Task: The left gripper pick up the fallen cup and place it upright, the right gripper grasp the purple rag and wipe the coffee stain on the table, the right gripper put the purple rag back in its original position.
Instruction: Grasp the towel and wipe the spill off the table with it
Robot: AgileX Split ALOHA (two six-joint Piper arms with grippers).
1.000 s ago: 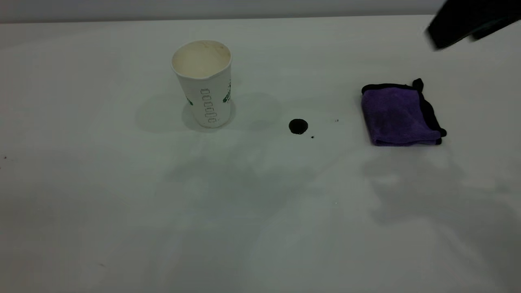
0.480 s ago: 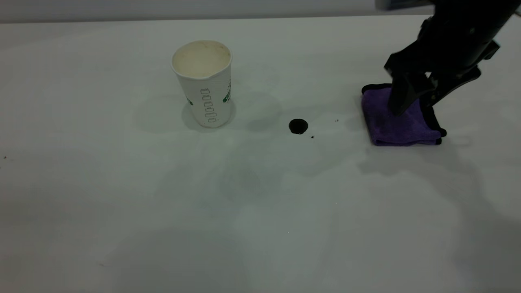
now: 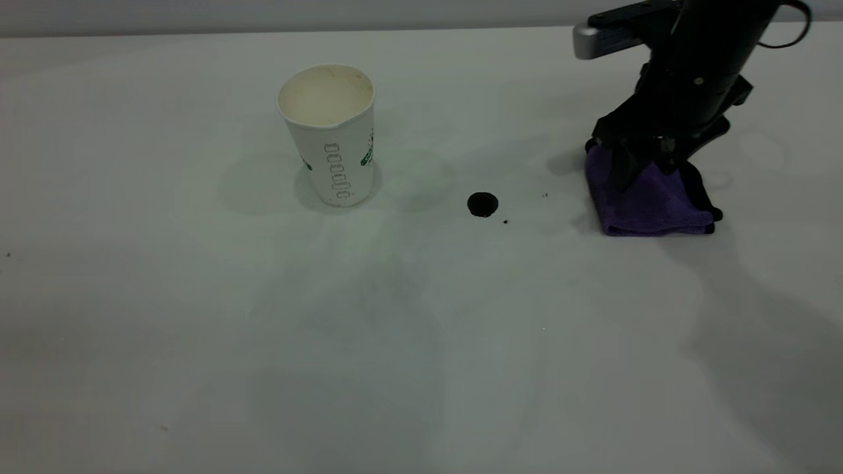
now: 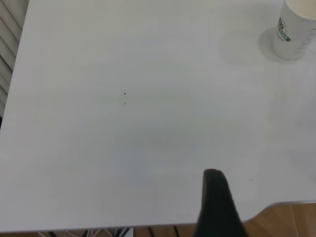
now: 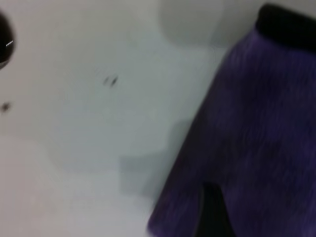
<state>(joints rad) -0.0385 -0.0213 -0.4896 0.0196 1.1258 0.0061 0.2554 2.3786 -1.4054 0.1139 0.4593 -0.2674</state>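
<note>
On the left, the cup [image 3: 327, 133] stands upright on the counter [image 3: 197, 329], just as it did a second ago, so I count that step done. My left claw [image 4: 217, 207] is parked back at the counter's near edge, well apart from the cup; only one dark prong shows in its wrist view, so I cannot tell how wide it stands.

In the middle, the coffee stain [image 3: 483, 204] is untouched, still a round dark blot between cup and rag.

On the right is the change: a second ago only a dark blur showed at the far corner, and now my right claw [image 3: 642, 164] has come down onto the far, left part of the purple rag [image 3: 652, 201]. The rag lies flat where it was, not lifted. The fingers have not closed on it.

The exterior view gives me the whole layout. The right wrist view adds the closeness: purple pile [image 5: 247, 148] fills its right part, with the stain's edge [image 5: 4, 47] at the border.
</note>
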